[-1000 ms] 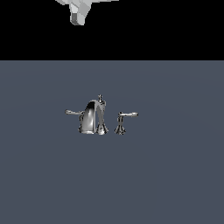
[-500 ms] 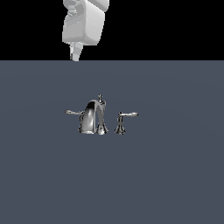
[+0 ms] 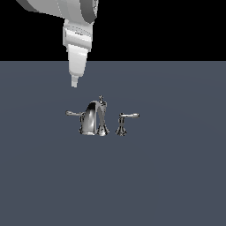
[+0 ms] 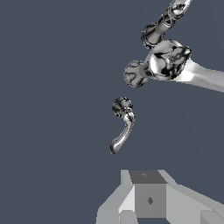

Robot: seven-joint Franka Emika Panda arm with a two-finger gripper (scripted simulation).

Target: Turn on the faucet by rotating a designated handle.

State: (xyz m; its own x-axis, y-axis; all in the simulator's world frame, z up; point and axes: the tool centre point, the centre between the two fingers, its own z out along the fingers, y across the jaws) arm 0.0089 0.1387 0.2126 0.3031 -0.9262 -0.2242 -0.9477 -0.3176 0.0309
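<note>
The chrome faucet [image 3: 92,119] stands mid-floor in the exterior view, with an arched spout and a tiny knob [image 3: 101,98] on top. The handle [image 3: 73,114] projects from the spout's side toward the exterior view's left. My gripper [image 3: 74,82] hangs just above that handle, apart from it, with its fingers together and holding nothing. In the wrist view the gripper [image 4: 148,194] shows at the edge, the spout [image 4: 168,59] lies farther off, and the handle [image 4: 171,14] is wholly in frame.
A second lever [image 3: 128,116] stands on its own flared pedestal [image 3: 121,130] at the exterior view's right of the spout. It also shows in the wrist view [image 4: 123,131]. A plain grey-blue floor [image 3: 176,176] surrounds the faucet.
My gripper has come down from the top of the exterior view to just above the handle. The faucet and both levers have not moved.
</note>
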